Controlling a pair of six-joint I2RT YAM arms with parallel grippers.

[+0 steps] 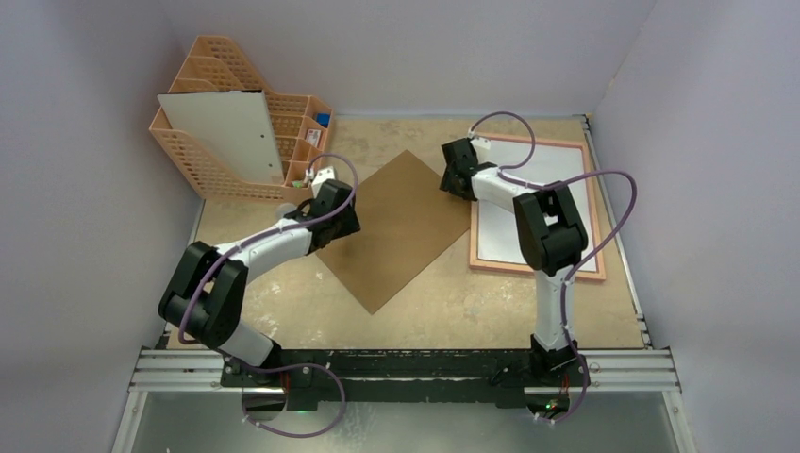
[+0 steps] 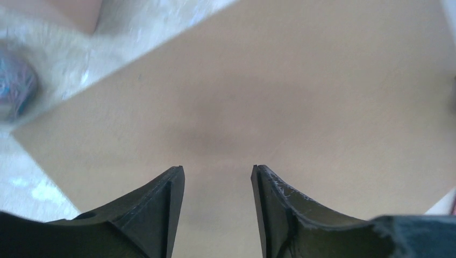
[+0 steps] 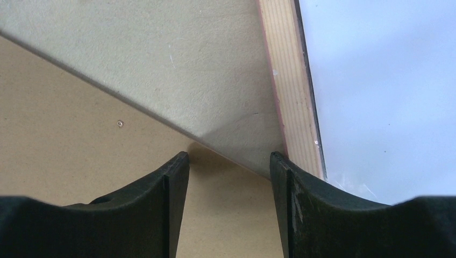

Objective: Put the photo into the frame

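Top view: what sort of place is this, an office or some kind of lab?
Probably a robot test cell in a lab: a left arm and right arm bolted to a metal rail, plain walls boxing in a worn table, and staged props, a mesh file rack and a frame.

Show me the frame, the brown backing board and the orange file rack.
frame [image 1: 538,272]: top view, on its near rail.
brown backing board [image 1: 404,231]: top view, on its middle.
orange file rack [image 1: 203,170]: top view, on its mesh side wall.
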